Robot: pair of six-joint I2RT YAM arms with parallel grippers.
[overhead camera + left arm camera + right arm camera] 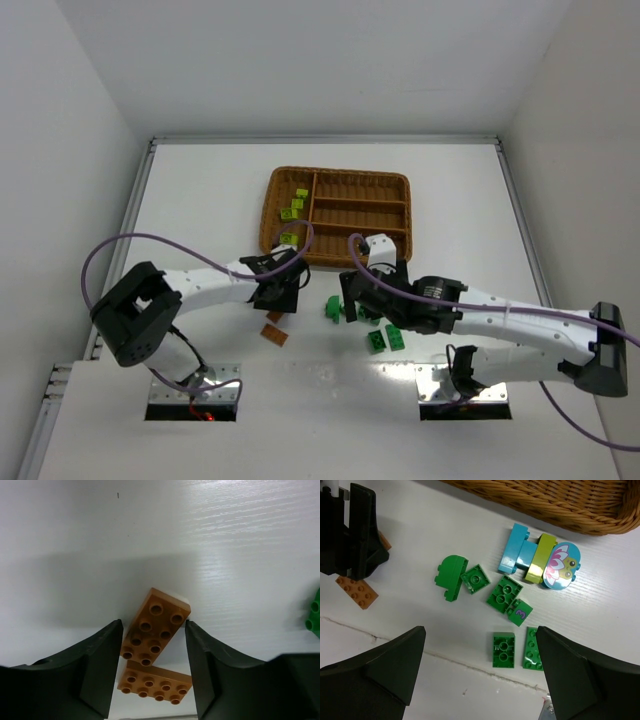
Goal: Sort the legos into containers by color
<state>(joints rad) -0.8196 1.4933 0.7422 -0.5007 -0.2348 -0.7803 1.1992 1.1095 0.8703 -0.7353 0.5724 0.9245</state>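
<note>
My left gripper (152, 622) is down at the table, and its fingers are closing around an orange-brown lego (155, 627). A second orange-brown lego (155, 682) lies flat just in front of it. Both show in the top view as orange-brown legos (274, 326) by the left gripper (280, 298). My right gripper (480, 630) hangs open above several green legos (503, 650), holding nothing. Near the basket lie a cyan lego (517, 550), a lime-yellow lego (540, 557) and a cyan piece with a flower picture (560, 566). The wicker tray (340, 171) holds several lime-yellow legos (294, 205) in its narrow left compartment.
White walls close the table at the back and both sides. The tray's wicker wall (545, 500) stands just beyond the loose legos. The two wrists work close together near the table's middle, and purple cables loop over both arms.
</note>
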